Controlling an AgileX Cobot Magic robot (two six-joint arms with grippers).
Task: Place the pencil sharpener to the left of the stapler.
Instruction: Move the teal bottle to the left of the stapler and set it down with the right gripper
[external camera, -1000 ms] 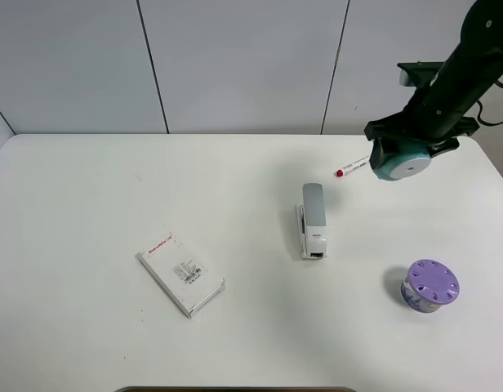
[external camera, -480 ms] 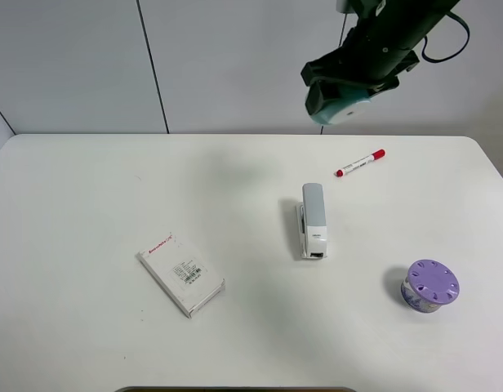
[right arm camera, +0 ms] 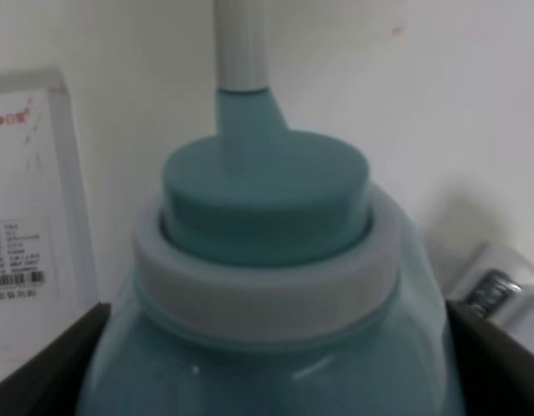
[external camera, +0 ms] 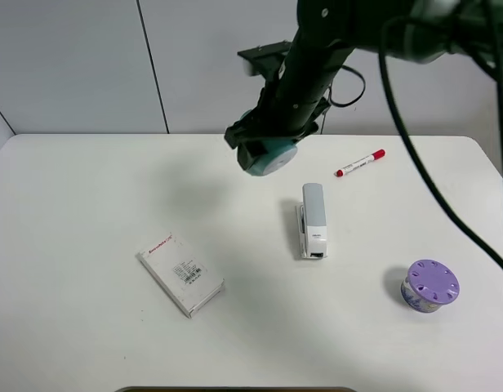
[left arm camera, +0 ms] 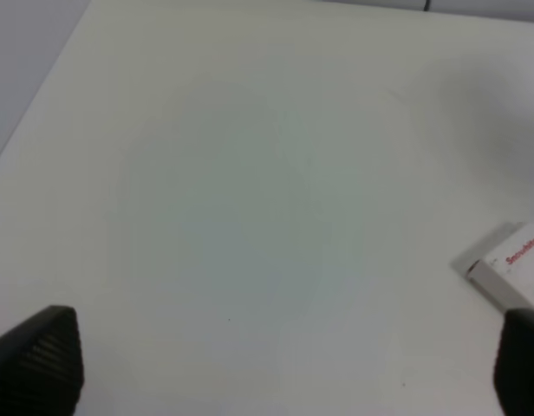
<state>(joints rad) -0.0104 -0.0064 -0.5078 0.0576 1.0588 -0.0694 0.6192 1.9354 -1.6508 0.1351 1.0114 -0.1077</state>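
Observation:
The teal pencil sharpener [external camera: 268,158] hangs in the air above the table, just left of and beyond the far end of the stapler [external camera: 313,219]. My right gripper [external camera: 263,140] is shut on it, the dark arm reaching in from the upper right. The right wrist view is filled by the pencil sharpener [right arm camera: 271,260], with my right gripper [right arm camera: 276,373] clamped around its sides and a corner of the stapler [right arm camera: 501,290] beside it. The light-grey stapler lies lengthwise at the table's middle right. My left gripper [left arm camera: 280,360] is open over bare table.
A white labelled box [external camera: 180,272] lies at the front left; its corner [left arm camera: 510,269] shows in the left wrist view. A red-capped marker [external camera: 359,162] lies behind the stapler to the right. A purple round holed container [external camera: 430,286] stands at the front right.
My right arm has swung left with the pencil sharpener, from the back right of the table, over the marker, to a spot left of the stapler's far end.

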